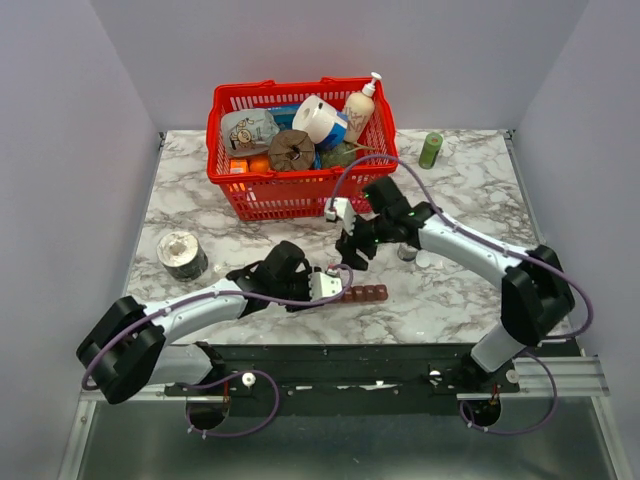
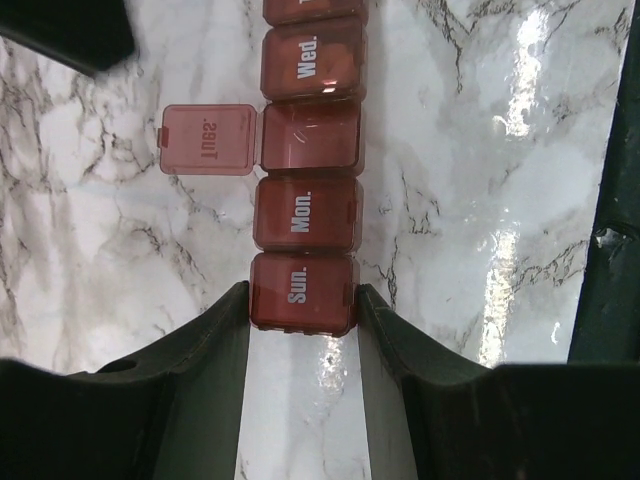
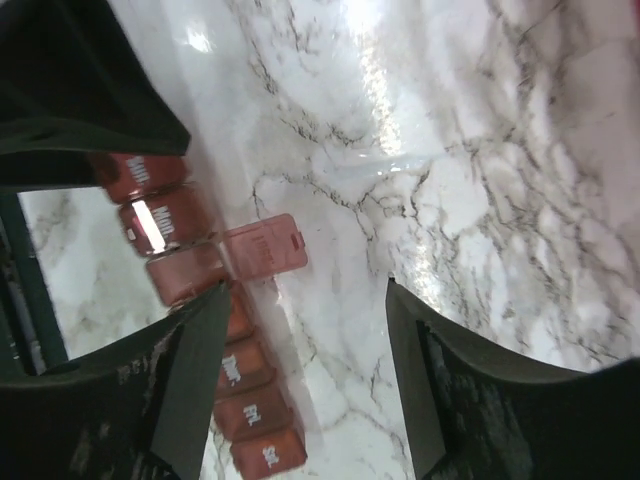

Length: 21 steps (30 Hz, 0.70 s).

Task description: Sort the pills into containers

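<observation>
Overhead and wrist views, sorting workspace. A white-and-grey marble table [image 1: 450, 290] fills the scene. At its far edge stands a red mesh basket [image 1: 290, 195] packed with household goods. A silver cylinder [image 1: 182, 255] sits near the left edge and a green bottle [image 1: 431, 150] near the far right corner.

Both arms reach inward and meet close to the table's near centre. There the containers [image 1: 365, 294] lie flat: a dark red-brown strip of small lidded compartments, running left to right in the overhead view.

The left gripper [image 1: 325, 285] is clamped on the strip's left end. In the left wrist view its fingers [image 2: 225, 330] press against both sides of the "Sun." compartment of the containers [image 2: 308, 215], and the other compartments run straight away from the left gripper [image 2: 302, 295].

The right gripper [image 1: 350, 255] is just behind the strip's middle, its jaws spread wide and grasping nothing. In its wrist view the containers [image 3: 250, 405] pass beneath one finger [image 3: 195, 370] of the right gripper [image 3: 307, 290]; contact cannot be judged.

One lid [image 2: 208, 140], the third from the held end, is swung fully open and lies beside its compartment [image 2: 310, 138]. The same lid [image 3: 265, 245] appears between the spread right fingers.
</observation>
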{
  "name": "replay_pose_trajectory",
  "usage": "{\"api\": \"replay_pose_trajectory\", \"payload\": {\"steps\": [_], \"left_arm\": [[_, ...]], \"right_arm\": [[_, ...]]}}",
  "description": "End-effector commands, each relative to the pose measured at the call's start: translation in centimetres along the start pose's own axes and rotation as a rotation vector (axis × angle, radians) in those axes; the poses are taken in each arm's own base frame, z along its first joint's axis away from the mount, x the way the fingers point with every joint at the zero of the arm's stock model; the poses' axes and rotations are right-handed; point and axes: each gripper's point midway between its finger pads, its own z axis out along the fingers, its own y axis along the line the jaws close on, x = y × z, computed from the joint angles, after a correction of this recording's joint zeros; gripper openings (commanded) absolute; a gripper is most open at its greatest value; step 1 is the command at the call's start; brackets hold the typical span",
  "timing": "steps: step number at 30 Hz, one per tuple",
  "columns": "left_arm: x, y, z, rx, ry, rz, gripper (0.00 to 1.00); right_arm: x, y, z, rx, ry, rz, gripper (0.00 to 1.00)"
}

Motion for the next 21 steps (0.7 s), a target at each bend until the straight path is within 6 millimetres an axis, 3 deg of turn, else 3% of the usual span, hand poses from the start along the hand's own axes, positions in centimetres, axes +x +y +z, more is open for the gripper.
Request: {"api": "replay_pose_trajectory", "payload": {"steps": [1,4,5,7,8,11,14,17,18,21], "left_arm": [[0.6,0.4,0.8,-0.015,0.047,-0.019,0.0],[1.0,0.5,1.3,-0.011,0.076,-0.036,0.0],[1.1,0.5,1.4,-0.014,0.082,-0.04,0.05],[1.3,0.9,1.5,-0.037,0.096,-0.058,0.21],[1.4,0.9,1.5,-0.041,0.101,-0.062,0.37],[1.1,1.2,1.1,-0.069,0.082,-0.065,0.65],[0.5,1.6,0.3,-0.105,0.05,-0.063,0.8],[-0.1,1.9,-0.5,-0.139,0.024,-0.057,0.89],[-0.6,2.2,-1.0,-0.156,0.005,-0.054,0.89],[-1.9,2.9,-2.1,-0.202,-0.045,-0.056,0.9]], "right_arm": [[-1.7,0.4,-4.4,-0.038,-0.108,-0.034,0.73],[-1.0,-0.2,-6.0,-0.029,-0.12,-0.025,0.73],[-1.2,-0.3,-6.7,-0.022,-0.136,-0.024,0.73],[-0.9,-1.3,-7.9,0.011,-0.152,-0.016,0.73],[-1.0,-1.4,-8.6,0.025,-0.161,-0.018,0.73],[-0.1,-2.2,-9.9,0.057,-0.164,-0.02,0.74],[0.7,-2.8,-11.2,0.1,-0.175,-0.066,0.81],[2.2,-3.3,-12.1,0.162,-0.186,-0.106,0.9],[3.3,-3.4,-12.2,0.174,-0.179,-0.104,0.92],[4.2,-4.9,-13.5,0.262,-0.187,-0.101,0.98]]}}
